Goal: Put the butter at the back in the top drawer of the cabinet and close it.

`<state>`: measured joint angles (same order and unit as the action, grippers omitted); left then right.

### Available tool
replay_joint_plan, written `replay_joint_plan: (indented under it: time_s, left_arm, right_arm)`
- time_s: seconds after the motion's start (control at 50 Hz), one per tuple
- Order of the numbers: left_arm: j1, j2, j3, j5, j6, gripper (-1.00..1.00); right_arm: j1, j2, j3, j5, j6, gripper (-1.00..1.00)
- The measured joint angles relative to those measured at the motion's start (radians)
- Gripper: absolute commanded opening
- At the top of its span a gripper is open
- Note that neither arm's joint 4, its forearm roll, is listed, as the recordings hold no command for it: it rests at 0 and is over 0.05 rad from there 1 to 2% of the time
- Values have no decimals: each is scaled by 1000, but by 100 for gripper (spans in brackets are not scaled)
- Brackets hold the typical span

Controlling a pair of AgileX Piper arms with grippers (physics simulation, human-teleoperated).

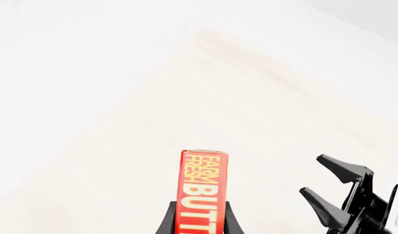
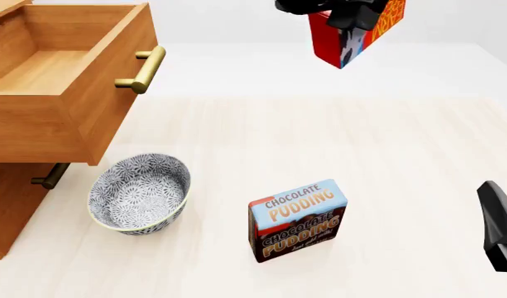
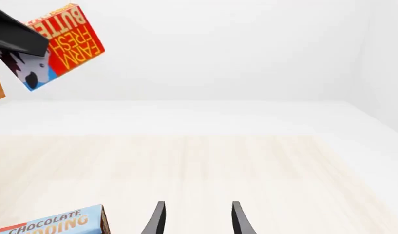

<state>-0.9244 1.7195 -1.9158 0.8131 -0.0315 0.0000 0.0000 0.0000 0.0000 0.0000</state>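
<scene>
The butter [image 2: 361,34], a red and orange box with a blue patch, hangs high above the back of the table, and my left gripper [image 2: 346,13] is shut on it. In the left wrist view the butter [image 1: 203,180] stands between the two black fingers. The cabinet [image 2: 9,205] is at the left, and its top drawer [image 2: 67,121] is pulled out, showing bare wood inside, with the brass handle [image 2: 144,69] facing right. My right gripper [image 3: 197,219] is open and holds nothing, low at the table's right side [image 2: 495,223]. From there the butter [image 3: 67,43] shows up high.
A patterned grey bowl [image 2: 139,194] sits in front of the cabinet, below the open drawer. A chocolate pudding box [image 2: 299,220] stands upright near the table's front middle. A lower drawer handle [image 2: 50,176] shows under the open drawer.
</scene>
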Motion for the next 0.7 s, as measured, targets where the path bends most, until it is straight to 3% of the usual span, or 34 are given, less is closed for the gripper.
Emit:
replay_joint_plan:
  time_s: [0.7]
  left_arm:
    - [168,-191,128,33,47,-100]
  right_arm:
    - [0,0,0,0,0,100]
